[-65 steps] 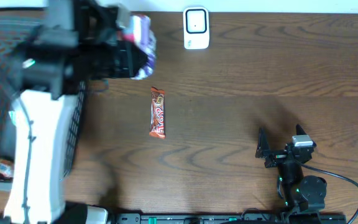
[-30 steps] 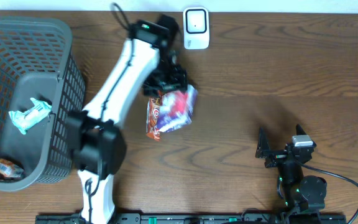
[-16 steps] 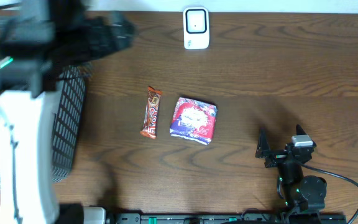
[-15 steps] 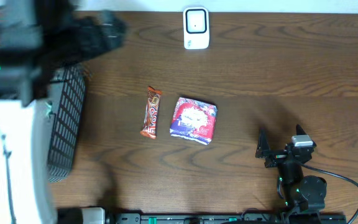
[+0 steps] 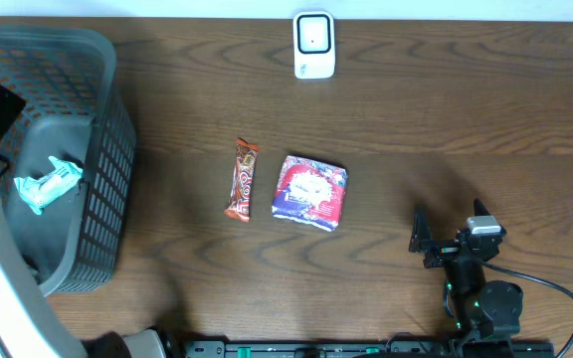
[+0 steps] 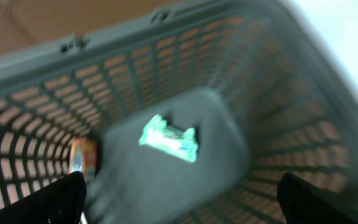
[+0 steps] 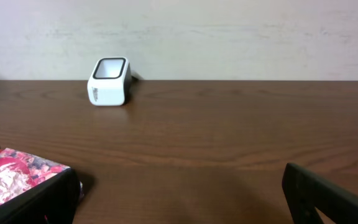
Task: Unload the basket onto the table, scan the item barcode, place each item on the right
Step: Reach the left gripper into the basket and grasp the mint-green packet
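**Two snacks lie mid-surface, both jaws empty**

At far left, a grey plastic mesh basket (image 5: 102,149) holds a mint-green wrapped packet (image 5: 48,184) and an orange packet (image 6: 82,155). The left jaws hang over it, spread wide on nothing. On the dark wooden surface (image 5: 466,109) lies a long orange-brown candy bar (image 5: 243,179), with a square purple-and-red foil packet (image 5: 310,192) just beside it on the right. The small white barcode scanner (image 5: 314,45) stands at the far edge, well apart from both. At right, the right jaws gape, empty.

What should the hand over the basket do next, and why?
Probably dip the left hand down toward the green packet. The hand is open and empty, and that packet lies below it on the floor of the basket, with nothing covering it.
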Controlling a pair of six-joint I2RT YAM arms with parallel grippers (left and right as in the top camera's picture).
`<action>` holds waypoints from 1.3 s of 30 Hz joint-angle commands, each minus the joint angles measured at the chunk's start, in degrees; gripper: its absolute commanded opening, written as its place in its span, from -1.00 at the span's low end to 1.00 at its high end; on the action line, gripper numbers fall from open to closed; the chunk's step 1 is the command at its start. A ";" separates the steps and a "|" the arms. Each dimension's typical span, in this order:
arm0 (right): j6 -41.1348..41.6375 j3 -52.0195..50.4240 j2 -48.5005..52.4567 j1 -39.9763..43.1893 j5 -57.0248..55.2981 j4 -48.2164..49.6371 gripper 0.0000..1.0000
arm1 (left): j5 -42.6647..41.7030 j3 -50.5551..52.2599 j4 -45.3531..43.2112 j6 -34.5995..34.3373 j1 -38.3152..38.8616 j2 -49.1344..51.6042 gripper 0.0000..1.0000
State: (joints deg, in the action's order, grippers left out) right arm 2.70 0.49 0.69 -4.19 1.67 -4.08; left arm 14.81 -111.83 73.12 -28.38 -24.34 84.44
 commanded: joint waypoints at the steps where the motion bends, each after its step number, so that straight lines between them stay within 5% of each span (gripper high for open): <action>1: -0.61 -0.17 -0.37 0.24 -0.24 -0.17 0.98 | 3.85 3.72 0.37 -9.86 -0.50 4.09 0.96; 7: -0.61 -0.17 -0.37 0.24 -0.24 -0.17 0.99 | 3.93 8.98 0.31 -27.28 -0.50 9.86 0.96; 12: -0.61 -0.17 -0.37 0.24 -0.24 -0.17 0.99 | 3.93 10.43 -1.53 -33.92 -0.50 16.24 0.96; 24: -0.61 -0.17 -0.37 0.24 -0.24 -0.17 0.99 | 3.93 10.43 -11.19 -33.92 -0.50 32.17 0.96; 39: -0.61 -0.17 -0.37 0.24 -0.24 -0.17 0.99 | 5.44 11.13 -13.09 -33.22 -0.50 41.42 0.96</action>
State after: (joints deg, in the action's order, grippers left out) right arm 2.70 0.49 0.69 -4.19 1.69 -4.08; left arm 18.39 -101.86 59.57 -61.69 -24.56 123.63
